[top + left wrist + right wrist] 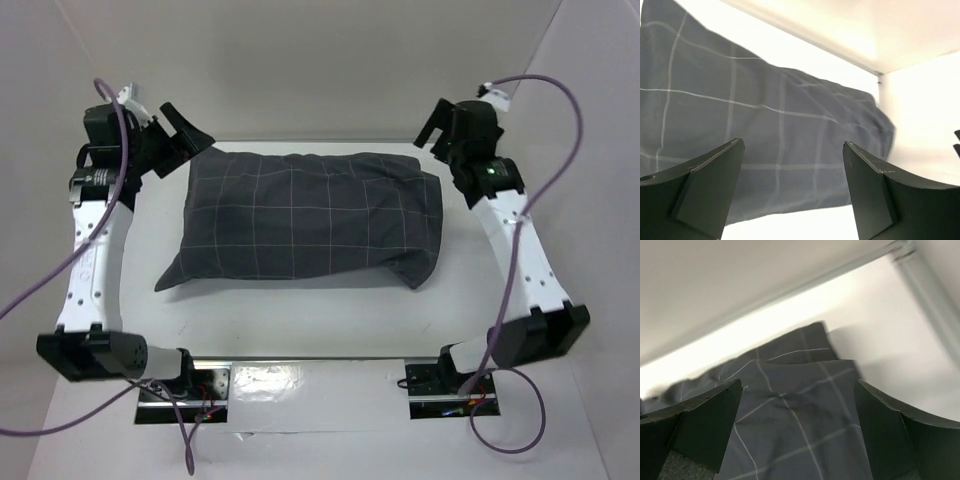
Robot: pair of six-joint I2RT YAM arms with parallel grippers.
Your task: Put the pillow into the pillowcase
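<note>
Left fingers [705, 182] and right fingers [702, 422] are spread wide, nothing held. The pillowcase [310, 220] could be snagged at its loose 3 o'clock fold and dragged open.

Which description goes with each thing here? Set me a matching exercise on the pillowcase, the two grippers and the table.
Column one:
1. pillowcase
2. left gripper
3. right gripper
4. table

Column two:
A. white surface
B. open, at the pillowcase's far right end
C. dark grey with a light grid, plump
D. open, at the pillowcase's far left corner

Pairs: 1-C, 2-D, 3-B, 4-A
</note>
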